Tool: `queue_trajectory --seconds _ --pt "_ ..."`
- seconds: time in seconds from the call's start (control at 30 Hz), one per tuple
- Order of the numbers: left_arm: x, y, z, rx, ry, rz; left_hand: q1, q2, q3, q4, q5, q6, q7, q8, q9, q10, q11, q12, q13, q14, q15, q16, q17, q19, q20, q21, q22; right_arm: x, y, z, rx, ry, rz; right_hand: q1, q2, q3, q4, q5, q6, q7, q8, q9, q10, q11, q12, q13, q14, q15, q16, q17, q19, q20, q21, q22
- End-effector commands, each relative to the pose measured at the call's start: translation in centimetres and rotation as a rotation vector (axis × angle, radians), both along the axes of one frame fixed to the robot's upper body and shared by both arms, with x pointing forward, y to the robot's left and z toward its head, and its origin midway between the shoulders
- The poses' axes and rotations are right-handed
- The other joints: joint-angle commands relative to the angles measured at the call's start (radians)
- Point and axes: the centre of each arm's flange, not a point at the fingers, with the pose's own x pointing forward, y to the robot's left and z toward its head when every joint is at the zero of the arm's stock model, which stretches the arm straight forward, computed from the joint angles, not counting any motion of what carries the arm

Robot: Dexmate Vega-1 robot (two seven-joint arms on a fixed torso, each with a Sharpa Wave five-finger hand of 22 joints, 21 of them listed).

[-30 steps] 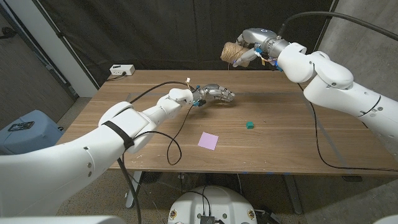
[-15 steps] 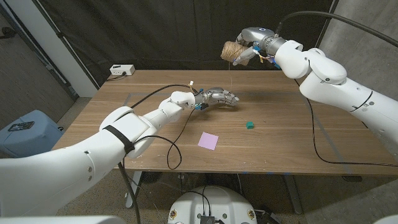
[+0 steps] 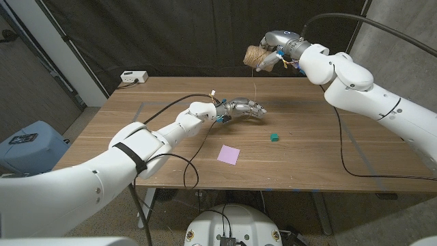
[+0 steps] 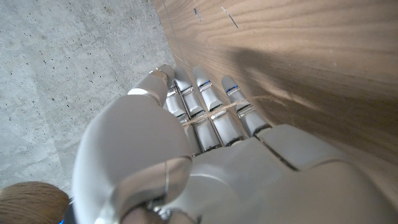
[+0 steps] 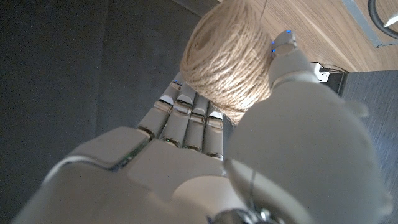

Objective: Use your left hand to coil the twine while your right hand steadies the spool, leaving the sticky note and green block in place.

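the right robot hand (image 3: pixel 268 57) is gripping the spool (image 3: pixel 254 56) between fingers and thumb, holding it aloft beyond the worktop's (image 3: pixel 171 130) far edge so twine (image 3: pixel 254 85) is hanging freely down toward the left robot hand (image 3: pixel 244 107). that one is hovering low over the wood, fingers stretched nearly straight with a strand crossing them, apparently catching the line for coiling. the green block (image 3: pixel 274 137) and sticky note (image 3: pixel 229 154) are lying nearer the front, apart from both.

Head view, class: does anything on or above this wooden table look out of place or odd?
One thing: the tan ball of twine is not on the wooden table; the right hand holds it aloft beyond the far edge, a thin strand hanging toward the left hand. The pink sticky note and green block lie undisturbed.
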Motion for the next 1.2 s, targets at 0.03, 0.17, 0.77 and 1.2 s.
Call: queue_trajectory --seconds 0.03,0.17,0.77,1.2 --pt "-0.5 -0.6 0.0 -0.002 0.001 -0.031 0.008 -0.001 -0.003 0.001 0.006 0.007 0.003 0.000 0.002 0.013 0.000 -0.002 0.006 0.008 0.002 0.001 0.004 -0.002 0.003 0.008 0.001 1.5 -0.2 0.1 0.012 0.015 -0.028 0.137 0.162 -0.001 0.005 0.008 0.174 -0.169 0.006 0.002 0.175 -0.166 0.007 0.001 0.045 -0.169 0.001 0.003 0.012 -0.021 -0.002 0.004" --pt "-0.7 -0.8 0.1 -0.001 -0.001 -0.045 0.009 0.000 -0.004 0.001 0.006 0.008 0.002 0.000 0.002 0.015 0.000 -0.002 0.006 0.007 0.001 0.001 0.006 -0.002 0.002 0.009 0.001 1.9 -0.3 0.1 0.014 0.020 -0.038 0.138 0.163 -0.001 0.004 0.008 0.174 -0.169 0.005 0.002 0.175 -0.168 0.006 0.001 0.046 -0.171 0.001 0.004 0.011 -0.021 -0.002 0.004" --pt "-2.0 -1.9 0.2 0.012 -0.007 -0.102 0.008 -0.001 -0.005 0.001 0.006 0.007 0.002 -0.002 0.002 0.016 0.000 -0.005 0.009 0.008 0.001 -0.002 0.007 -0.002 0.002 0.011 0.001 3.2 -0.8 0.1 0.025 0.039 -0.067 0.144 0.165 -0.005 0.002 0.008 0.174 -0.173 0.005 0.002 0.174 -0.169 0.003 0.003 0.047 -0.172 -0.003 0.007 0.012 -0.022 -0.002 0.004" --pt "-2.5 -2.1 0.0 0.022 -0.003 -0.129 0.009 -0.001 -0.006 0.001 0.007 0.009 0.002 -0.002 0.002 0.017 -0.002 -0.008 0.011 0.010 0.001 -0.003 0.008 -0.003 0.002 0.013 0.001 4.5 -1.1 -0.1 0.041 0.052 -0.101 0.146 0.166 -0.009 0.003 0.007 0.174 -0.173 0.004 0.001 0.177 -0.170 0.003 0.004 0.049 -0.172 -0.003 0.010 0.011 -0.023 -0.003 0.004"
